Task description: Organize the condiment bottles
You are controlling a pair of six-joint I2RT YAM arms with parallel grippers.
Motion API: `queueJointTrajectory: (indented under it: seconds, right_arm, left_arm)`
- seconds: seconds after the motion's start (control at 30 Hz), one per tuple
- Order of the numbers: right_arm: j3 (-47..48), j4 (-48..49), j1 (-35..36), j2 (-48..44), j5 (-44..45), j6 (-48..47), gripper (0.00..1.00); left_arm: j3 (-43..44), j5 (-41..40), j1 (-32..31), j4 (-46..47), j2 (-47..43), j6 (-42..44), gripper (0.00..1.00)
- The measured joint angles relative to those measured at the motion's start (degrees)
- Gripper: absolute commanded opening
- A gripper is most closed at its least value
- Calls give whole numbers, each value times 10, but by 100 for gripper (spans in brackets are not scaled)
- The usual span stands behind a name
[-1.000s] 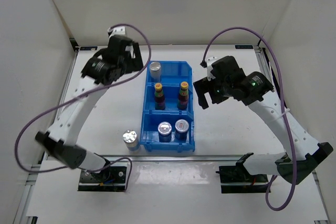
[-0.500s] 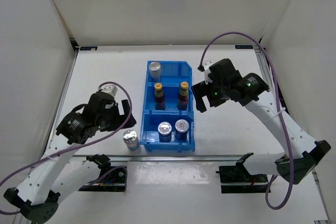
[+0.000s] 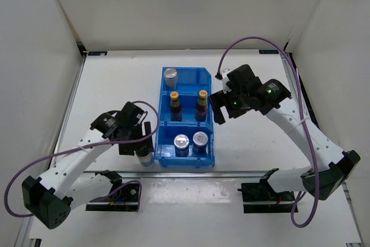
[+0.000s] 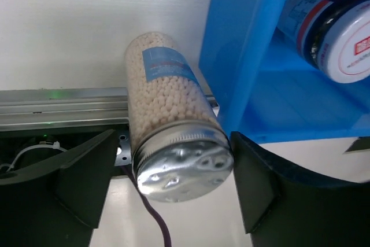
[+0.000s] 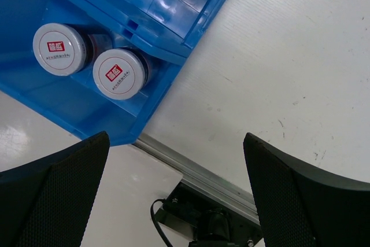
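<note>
Straddling the shaker [image 3: 144, 155] left outside the bin [image 3: 186, 71], near the worktop's [image 3: 115, 85] front edge, the left pincer [image 3: 137, 143] is open. The right pincer [image 3: 222, 108] hangs wide and empty beside the bin.

Left wrist: fingers [image 4: 81, 172] flank the shaker [image 4: 173, 137] with gaps, nothing gripped. The bin's wall [image 4: 243, 56] is just beside, so a skewed close could tip the shaker or snag there.

Right wrist: two red-marked shakers [image 5: 118, 73] stand in the near compartment.

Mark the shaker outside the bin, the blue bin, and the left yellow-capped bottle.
Loose shaker [image 4: 182, 169], left wrist view, silver cap.
Blue bin [image 3: 185, 163], top view, near wall.
Left yellow-capped bottle [image 3: 174, 95], top view, cap.
</note>
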Motion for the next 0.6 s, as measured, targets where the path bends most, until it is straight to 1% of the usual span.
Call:
queueJointTrajectory:
  seconds: [0.07,0.1,0.17,0.2,0.23,0.33,0.43,0.53,0.6]
  right_arm:
    - [-2,0,0,0,2,0,100]
    - [-3,0,0,1,3,0,100]
    - [-5,-1,0,1,5,0,100]
    - [-5,-1,0,1,6,0,100]
    - [-5,-1,0,1,8,0,100]
    - [-8,0,0,1,15,0,100]
    - [-16,0,0,-1,20,0,100]
    - [-27,0,0,-4,25,0,100]
    - [-32,0,0,-9,28,0,100]
  left_arm:
    - [1,0,-2,5,20,1,76]
    - [3,3,-3,5,32,2,61]
    - [20,4,-7,0,52,11,45]
    - [31,1,-8,-2,59,14,33]
    - [48,-1,-8,-8,68,17,11]
    - [139,-23,-11,-43,100,26,11]
    - [282,-62,-11,-88,150,46,11]
    - [482,-96,-2,-110,235,80,11]
    - [662,-104,10,-119,320,108,11]
